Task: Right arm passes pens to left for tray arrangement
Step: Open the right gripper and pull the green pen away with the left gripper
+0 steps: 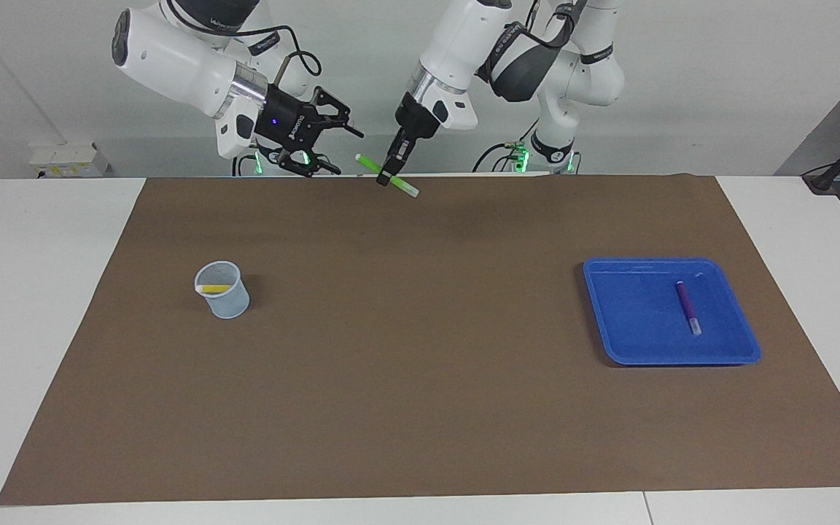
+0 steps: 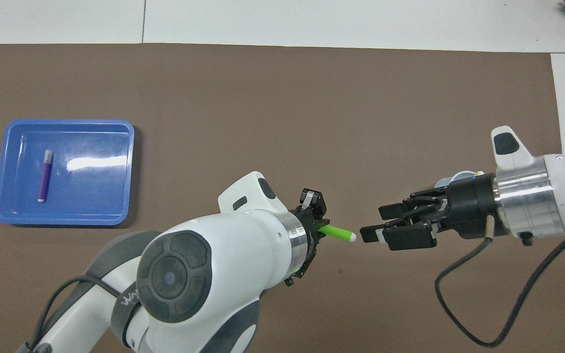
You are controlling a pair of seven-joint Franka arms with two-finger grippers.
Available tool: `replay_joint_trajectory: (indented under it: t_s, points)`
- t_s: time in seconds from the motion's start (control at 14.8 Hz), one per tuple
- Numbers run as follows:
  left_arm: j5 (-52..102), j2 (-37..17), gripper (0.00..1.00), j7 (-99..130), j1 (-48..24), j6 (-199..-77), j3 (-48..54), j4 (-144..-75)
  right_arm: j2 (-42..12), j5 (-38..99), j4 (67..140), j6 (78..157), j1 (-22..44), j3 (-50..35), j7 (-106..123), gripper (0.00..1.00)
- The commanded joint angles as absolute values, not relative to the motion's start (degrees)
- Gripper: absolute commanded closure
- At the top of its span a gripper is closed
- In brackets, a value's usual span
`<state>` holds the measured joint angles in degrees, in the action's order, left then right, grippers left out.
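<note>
My left gripper (image 1: 391, 173) is up in the air over the middle of the mat, shut on the middle of a green pen (image 1: 407, 187) that hangs tilted. In the overhead view the pen's pale tip (image 2: 351, 238) points at my right gripper (image 2: 372, 223), which stands open just off that end without touching it. My left gripper (image 2: 318, 221) is partly hidden there by its own arm. A purple pen (image 1: 687, 307) lies flat in the blue tray (image 1: 631, 335) toward the left arm's end. A yellow pen (image 1: 214, 289) rests inside a cup.
The translucent pale-blue cup (image 1: 229, 302) stands on the brown mat (image 1: 420, 379) toward the right arm's end; from overhead my right gripper covers most of it. The tray (image 2: 96, 201) holds only the purple pen (image 2: 45, 175).
</note>
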<state>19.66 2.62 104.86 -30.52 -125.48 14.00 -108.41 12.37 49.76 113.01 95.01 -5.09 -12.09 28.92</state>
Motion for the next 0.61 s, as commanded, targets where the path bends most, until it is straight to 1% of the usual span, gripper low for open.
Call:
replay_joint_trajectory:
  t_s: [0.0,0.07,0.14,0.2,0.34,0.54]
  points:
    - [19.2,4.0,1.0,94.2,-24.7,-116.9,14.0,-108.8,13.3,44.2,113.8,95.7,-5.8,-12.4,29.4,0.22]
    - [19.2,4.0,1.0,92.1,-23.6,-115.3,14.0,-108.6,13.3,41.2,113.8,95.7,-5.9,-12.4,29.4,0.15]
    - [19.2,4.1,1.0,89.5,-22.9,-114.2,13.8,-109.0,13.3,38.3,113.8,95.8,-6.1,-12.4,29.4,0.04]
    - [19.2,4.7,1.0,85.1,-21.5,-113.1,13.6,-109.7,13.3,35.4,113.8,96.1,-6.3,-12.4,29.4,0.01]
    - [19.2,6.1,1.0,72.2,-15.2,-109.8,13.7,-112.0,13.2,30.2,113.8,97.3,-6.6,-12.3,29.3,0.01]
    - [19.2,6.7,1.0,54.7,-5.0,-103.4,13.6,-112.2,13.2,22.8,114.0,99.5,-6.9,-12.3,29.0,0.02]
